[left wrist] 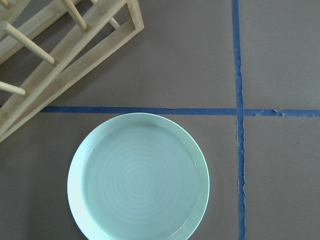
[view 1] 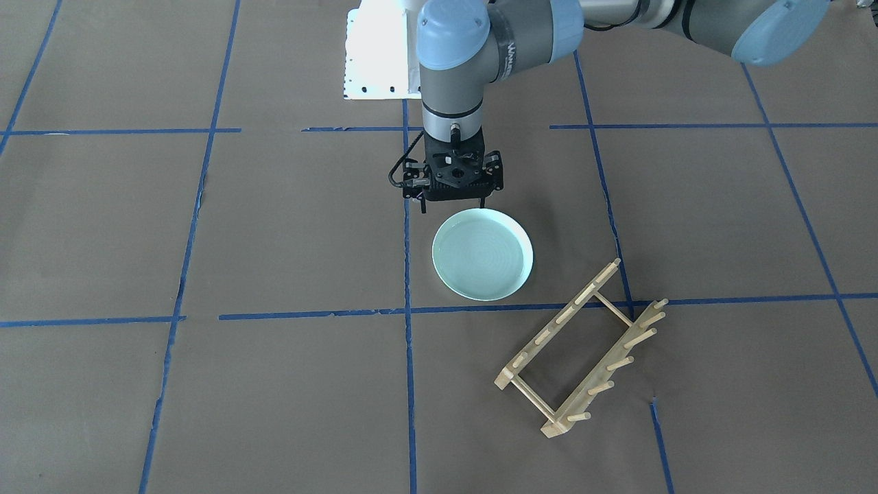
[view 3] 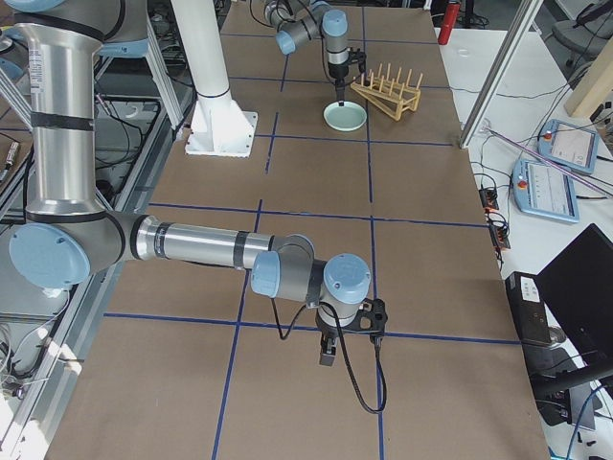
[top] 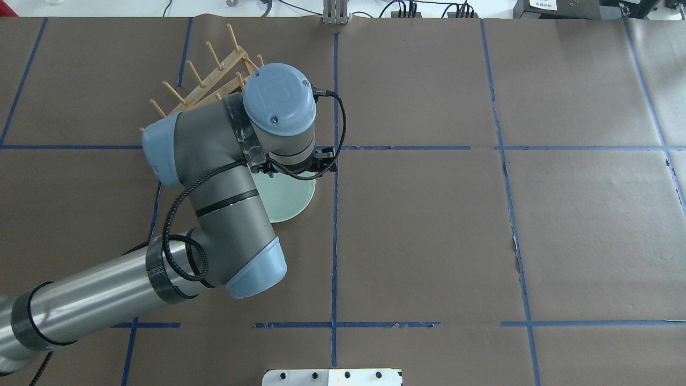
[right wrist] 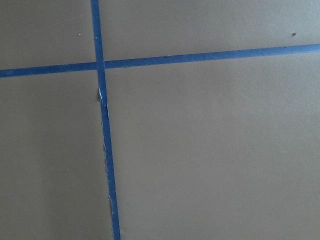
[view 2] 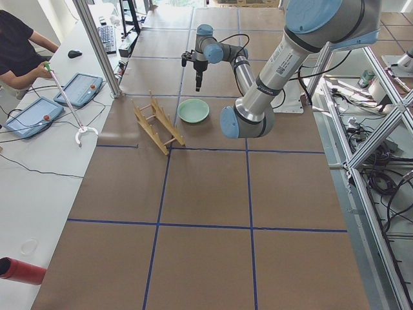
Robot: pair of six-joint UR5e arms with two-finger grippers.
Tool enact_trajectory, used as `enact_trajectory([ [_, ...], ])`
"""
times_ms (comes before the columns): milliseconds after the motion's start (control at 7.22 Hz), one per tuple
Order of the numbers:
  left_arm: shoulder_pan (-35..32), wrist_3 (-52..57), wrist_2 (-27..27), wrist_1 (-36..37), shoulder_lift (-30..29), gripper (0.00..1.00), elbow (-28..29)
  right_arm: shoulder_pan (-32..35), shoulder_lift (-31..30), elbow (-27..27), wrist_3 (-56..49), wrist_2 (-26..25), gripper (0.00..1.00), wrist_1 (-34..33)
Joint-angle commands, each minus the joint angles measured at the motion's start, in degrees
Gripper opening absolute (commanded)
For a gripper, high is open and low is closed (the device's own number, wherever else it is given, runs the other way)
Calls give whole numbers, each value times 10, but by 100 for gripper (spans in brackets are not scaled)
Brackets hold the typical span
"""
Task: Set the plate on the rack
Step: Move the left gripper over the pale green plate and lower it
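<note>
The pale mint-green plate (view 1: pixel 482 255) lies flat on the brown table, empty. The wooden rack (view 1: pixel 583 350) stands a short way beside it, with its pegs tilted. My left gripper (view 1: pixel 453 204) hangs straight down over the plate's robot-side rim, and its fingers look spread and hold nothing. The left wrist view shows the plate (left wrist: pixel 138 176) below and a corner of the rack (left wrist: pixel 60 60) at top left, with no fingers in the frame. In the overhead view my left arm covers part of the plate (top: pixel 289 201) and the rack (top: pixel 209 80). My right gripper (view 3: pixel 326 355) hovers low over bare table far from both; I cannot tell its state.
Blue tape lines (view 1: pixel 409 309) divide the table into squares. A white robot base plate (view 1: pixel 374 62) sits behind the left gripper. An operator (view 2: pixel 19 51) and tablets (view 2: pixel 80 87) are at a side bench beyond the rack.
</note>
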Motion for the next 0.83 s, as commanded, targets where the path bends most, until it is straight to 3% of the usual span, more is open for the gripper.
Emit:
enact_trajectory([
  [0, 16, -23, 2, -108, 1, 100, 84, 0, 0, 0, 0, 0, 100, 0],
  [692, 24, -35, 24, -161, 1, 96, 129, 0, 0, 0, 0, 0, 100, 0],
])
